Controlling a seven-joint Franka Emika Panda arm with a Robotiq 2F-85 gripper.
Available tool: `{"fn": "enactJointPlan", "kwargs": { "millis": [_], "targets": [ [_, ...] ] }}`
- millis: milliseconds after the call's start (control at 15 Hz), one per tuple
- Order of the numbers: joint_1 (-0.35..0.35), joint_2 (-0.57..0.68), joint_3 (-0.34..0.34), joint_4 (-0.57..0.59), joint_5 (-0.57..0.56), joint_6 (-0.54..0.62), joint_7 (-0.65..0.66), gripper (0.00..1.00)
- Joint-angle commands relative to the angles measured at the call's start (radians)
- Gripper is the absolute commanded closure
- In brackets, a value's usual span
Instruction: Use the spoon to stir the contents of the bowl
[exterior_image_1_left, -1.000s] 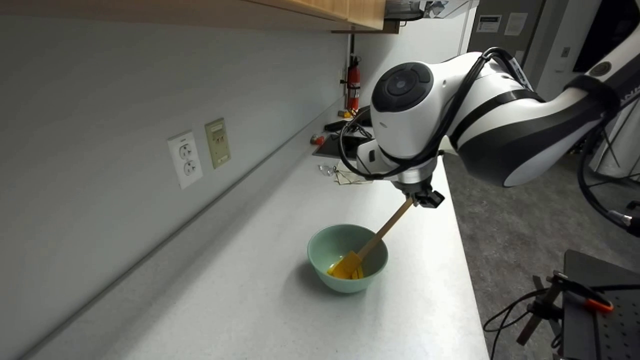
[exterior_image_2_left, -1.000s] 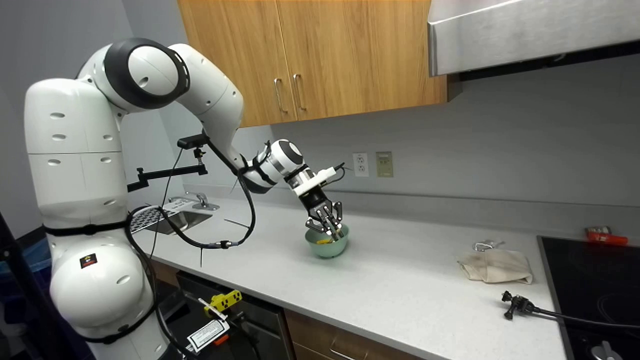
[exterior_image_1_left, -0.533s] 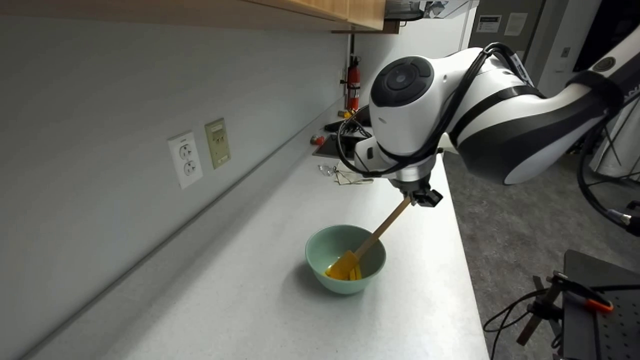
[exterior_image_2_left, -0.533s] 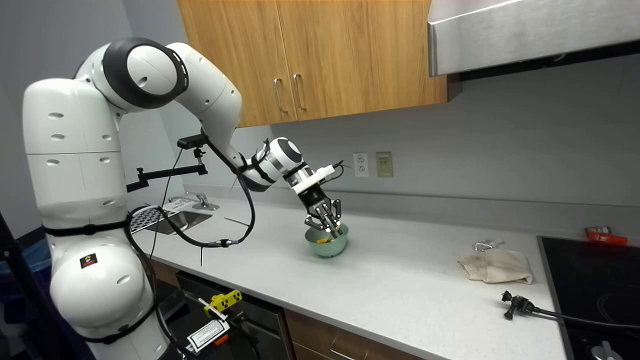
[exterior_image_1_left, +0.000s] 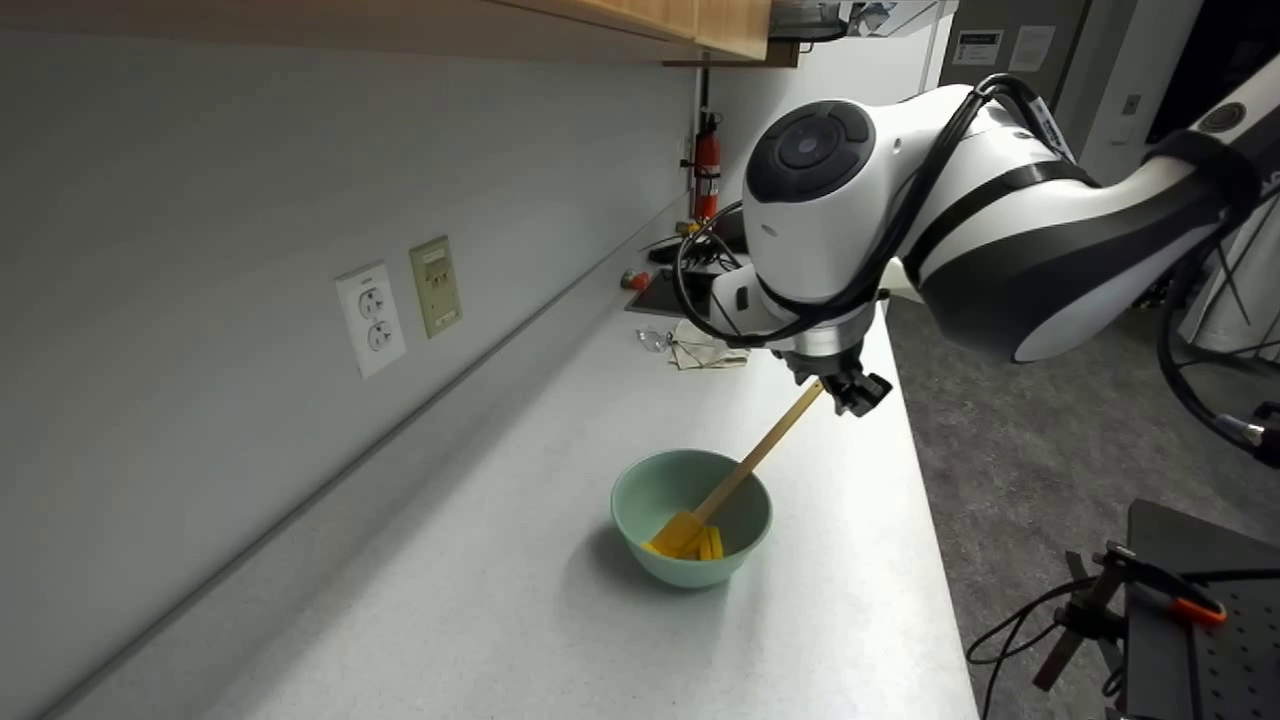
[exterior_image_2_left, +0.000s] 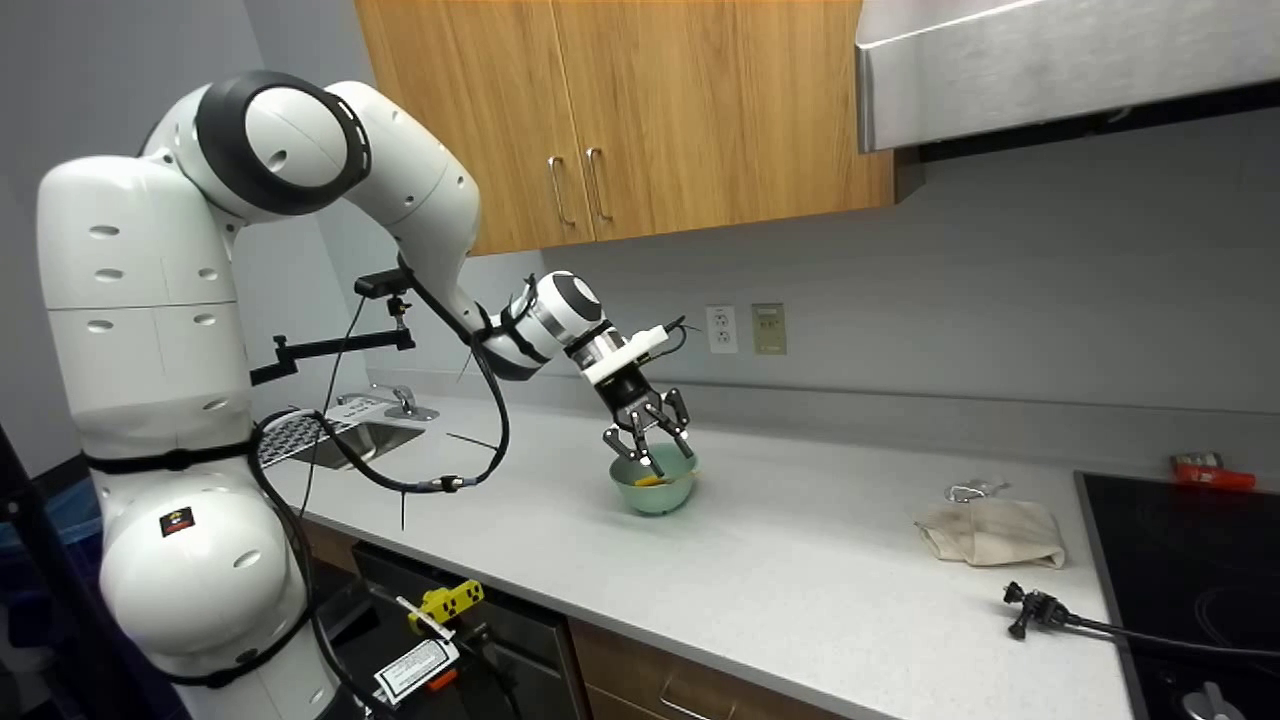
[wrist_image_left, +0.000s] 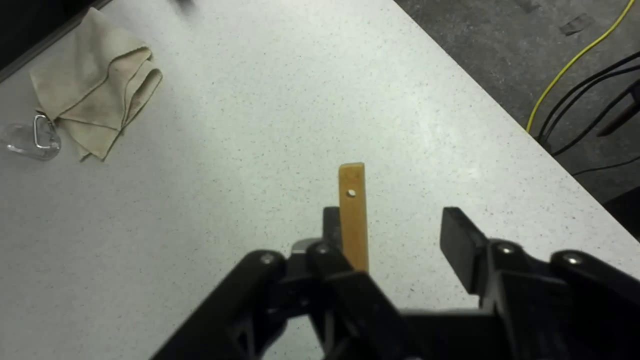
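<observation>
In the bowl, find the spoon slanted, with its head down among the yellow contents and its handle leaning out over the rim, presumably propped there to stay within reach. Higher than the bowl, see the pincer with jaws spread on either side of the handle's upper end; cannot tell contact from a slight gap. Judge the spread as room for a release or a fresh grip. Note the bowl unbraced on the surface, so possibly prone to sliding.
</observation>
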Motion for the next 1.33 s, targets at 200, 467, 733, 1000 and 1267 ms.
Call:
{"fn": "enactJointPlan", "kwargs": {
  "millis": [200,467,733,1000,1267],
  "targets": [
    [-0.002,-0.095,0.001,-0.048,0.049,0.003,-0.025,0.00],
    [-0.003,-0.173,0.000,-0.086,0.108,0.016,-0.037,0.00],
    [0.000,-0.264,-0.010,-0.131,0.180,0.047,-0.026,0.00],
    [0.007,-0.351,-0.022,-0.181,0.270,0.089,-0.028,0.00],
    [0.012,-0.424,-0.037,-0.240,0.329,0.170,-0.015,0.00]
  ]
}}
